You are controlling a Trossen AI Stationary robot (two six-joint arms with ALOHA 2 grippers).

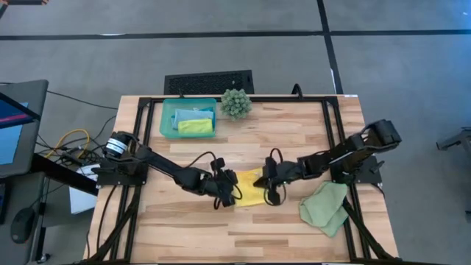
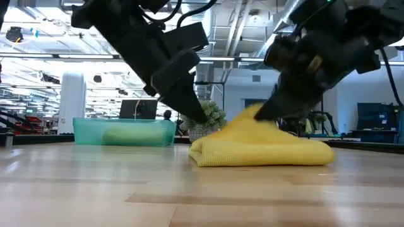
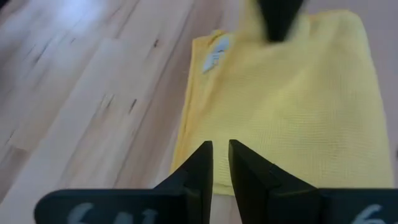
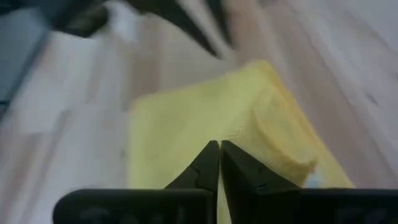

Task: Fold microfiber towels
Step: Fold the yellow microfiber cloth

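Observation:
A folded yellow microfiber towel [image 1: 252, 193] lies flat on the wooden table [image 1: 294, 140], near its middle. My left gripper [image 3: 221, 149] stands at the towel's left edge [image 2: 196, 148], its fingers all but together with only a slit between them. My right gripper [image 4: 219, 148] is shut on the towel from the right side. A pale sage green towel [image 1: 326, 208] lies crumpled on the table at the near right. A light blue towel [image 1: 193, 114] and a lime green towel [image 1: 195, 126] lie in the teal tray [image 1: 168, 118]. My left gripper slants down at the yellow towel's left edge [image 3: 186, 155]; whether its tips touch the cloth I cannot tell. My right gripper pinches the towel's top layer [image 4: 239, 134] between its two fingers, slanting down from the table's right. The cloth rises in a small peak [image 2: 251, 115] at the fingers, and the rest lies on the table.
The teal tray stands at the far left, and a spiky green plant [image 1: 235, 103] stands beside it at the far edge. A black frame [image 1: 333, 118] runs round the table. Bare wood lies along the near edge [image 1: 221, 235].

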